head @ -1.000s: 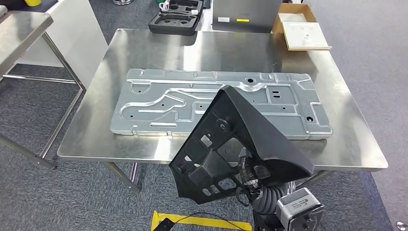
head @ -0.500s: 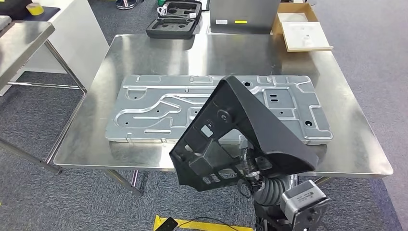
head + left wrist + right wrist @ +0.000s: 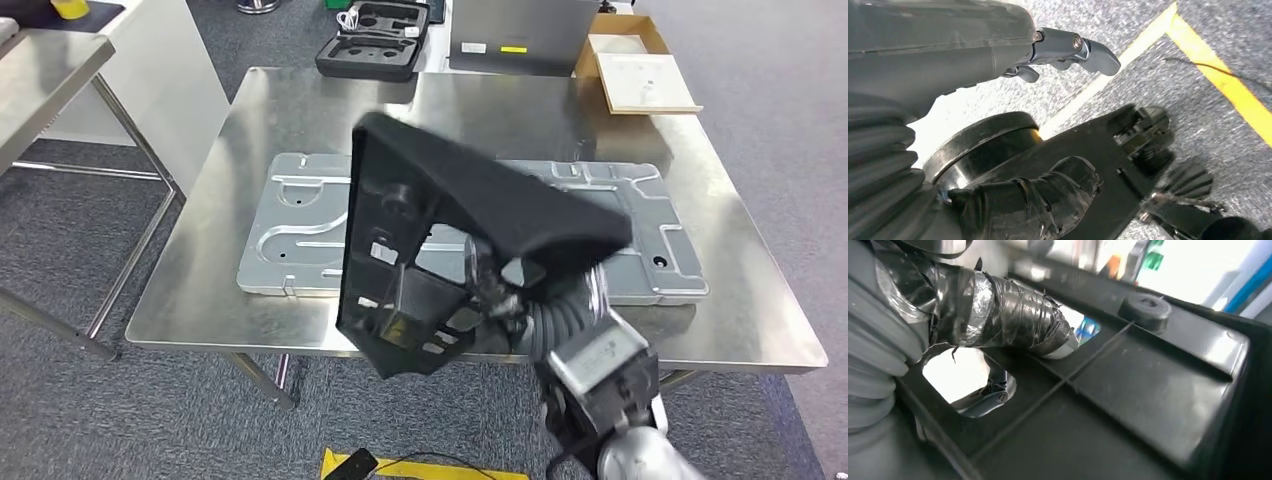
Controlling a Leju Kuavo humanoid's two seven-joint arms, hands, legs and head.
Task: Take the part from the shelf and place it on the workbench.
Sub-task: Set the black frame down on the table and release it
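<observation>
Your right hand (image 3: 490, 290) grips the black plastic part (image 3: 450, 230), holding it tilted in the air above the near edge of the steel surface (image 3: 300, 110). From the right wrist, its taped thumb (image 3: 1013, 322) presses on the part's ribbed inner face. The part overlaps the stamped metal panel (image 3: 290, 225) lying flat on the surface. Your left hand (image 3: 1068, 50) hangs over grey carpet, its fingers loosely apart, holding nothing.

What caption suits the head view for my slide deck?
Right hand holds a black plastic part above the steel workbench, over a grey metal panel.
</observation>
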